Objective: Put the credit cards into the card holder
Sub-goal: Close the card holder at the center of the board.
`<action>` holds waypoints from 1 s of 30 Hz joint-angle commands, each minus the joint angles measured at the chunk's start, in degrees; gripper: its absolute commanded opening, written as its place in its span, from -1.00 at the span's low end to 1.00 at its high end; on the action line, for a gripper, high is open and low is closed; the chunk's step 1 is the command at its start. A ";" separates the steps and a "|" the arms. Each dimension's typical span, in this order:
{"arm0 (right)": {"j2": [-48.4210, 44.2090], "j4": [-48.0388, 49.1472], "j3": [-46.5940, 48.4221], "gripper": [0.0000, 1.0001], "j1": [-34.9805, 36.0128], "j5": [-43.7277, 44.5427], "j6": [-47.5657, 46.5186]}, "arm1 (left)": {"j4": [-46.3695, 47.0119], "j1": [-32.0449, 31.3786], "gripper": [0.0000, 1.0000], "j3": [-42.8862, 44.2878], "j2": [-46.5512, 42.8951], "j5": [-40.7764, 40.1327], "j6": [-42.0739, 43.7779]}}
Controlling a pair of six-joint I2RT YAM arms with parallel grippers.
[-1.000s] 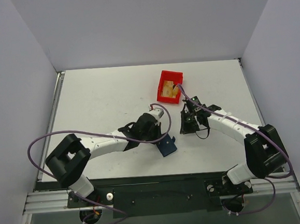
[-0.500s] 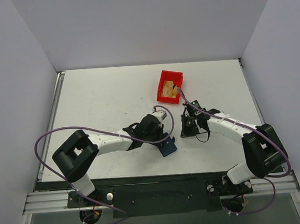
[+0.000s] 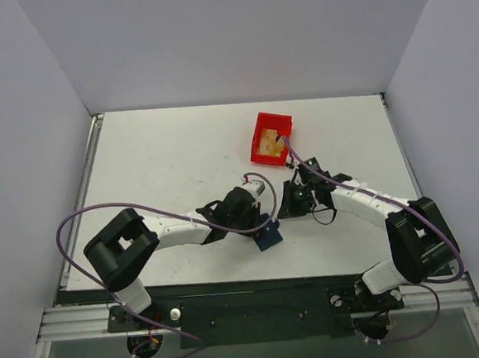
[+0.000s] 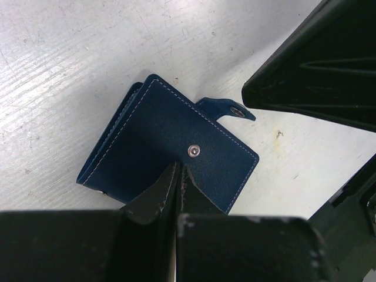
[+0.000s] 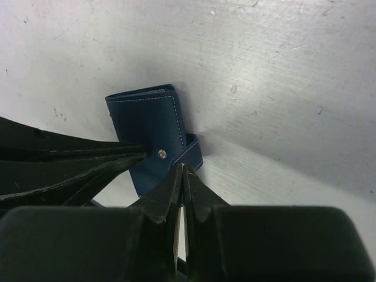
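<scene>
The card holder [image 4: 158, 147] is a navy-blue wallet lying folded on the white table, snap button up and strap tab [image 4: 235, 111] sticking out. In the top view the card holder [image 3: 269, 238] lies near the front edge between both arms. My left gripper [image 4: 179, 168] is shut, its tips on the wallet's face just below the snap. My right gripper [image 5: 181, 168] is also shut, its tips by the strap side of the card holder [image 5: 150, 120], with nothing seen between them. The tan-gold credit cards [image 3: 266, 149] lie in the red bin [image 3: 273, 119].
The red bin stands behind the grippers, towards the back right of the table. My left gripper's fingers [image 5: 76, 158] show dark in the right wrist view, and my right gripper's body [image 4: 317, 64] fills the upper right of the left wrist view. Purple cables loop over both arms.
My right gripper has moved left towards the card holder and its jaws have shut. The left arm has shifted a little, its gripper staying shut at the wallet.
</scene>
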 commanded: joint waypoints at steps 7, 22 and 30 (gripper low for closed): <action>3.07 0.25 -0.31 -1.00 -0.25 -4.60 0.07 | 1.27 -0.69 -1.00 -1.58 -0.55 0.31 -0.99; 5.36 2.71 0.04 -0.98 1.15 -9.79 0.51 | 0.48 -0.69 -1.00 -1.31 -0.73 -0.92 -0.64; 5.71 2.71 -0.22 -0.76 2.21 -10.05 0.59 | -0.05 -0.69 -1.00 -0.44 -0.46 -1.18 -0.38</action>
